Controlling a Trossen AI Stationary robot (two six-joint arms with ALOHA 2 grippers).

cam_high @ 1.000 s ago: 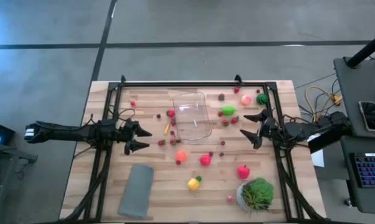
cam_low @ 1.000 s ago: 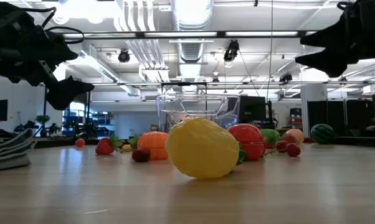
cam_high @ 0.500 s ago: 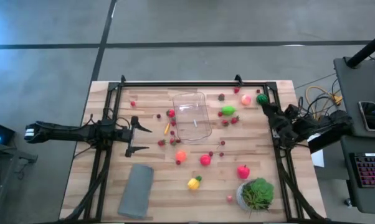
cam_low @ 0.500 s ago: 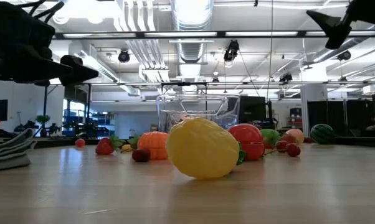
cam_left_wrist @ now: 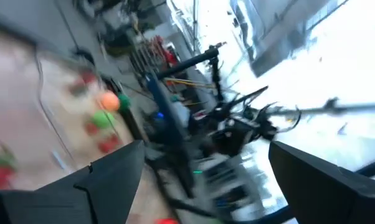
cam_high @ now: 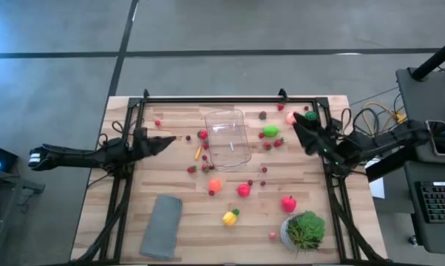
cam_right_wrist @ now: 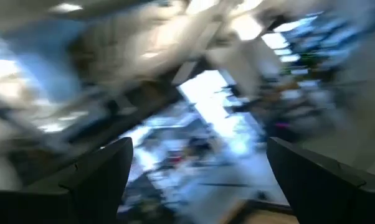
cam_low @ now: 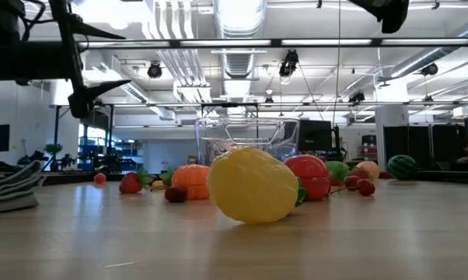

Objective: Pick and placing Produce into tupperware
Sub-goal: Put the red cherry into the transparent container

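The clear tupperware (cam_high: 228, 138) stands on the wooden table, toward its far side. The produce lies loose around it: a yellow piece (cam_high: 230, 217), an orange one (cam_high: 215, 185), red ones (cam_high: 243, 190) (cam_high: 288, 204), a green one (cam_high: 270, 131) and small dark-red berries (cam_high: 205, 167). My left gripper (cam_high: 163, 142) hangs open above the table's left part, pointing at the tupperware, and is rolled onto its side. My right gripper (cam_high: 296, 124) is open, raised high at the right and tipped upward. In both wrist views the fingers (cam_left_wrist: 113, 174) (cam_right_wrist: 100, 168) stand wide apart with nothing between them.
A folded grey cloth (cam_high: 161, 225) lies at the near left. A bushy green plant in a white pot (cam_high: 304, 230) stands at the near right. Black frame rails (cam_high: 208, 98) run along the table's far edge and down both sides. Bare wood lies between the cloth and the produce.
My right gripper has risen steeply, out of the top of the low view. It has tipped upward and swung toward the far edge. My left gripper has rolled onto its side, tipped up and lifted slightly. Both stay open. No produce has moved.
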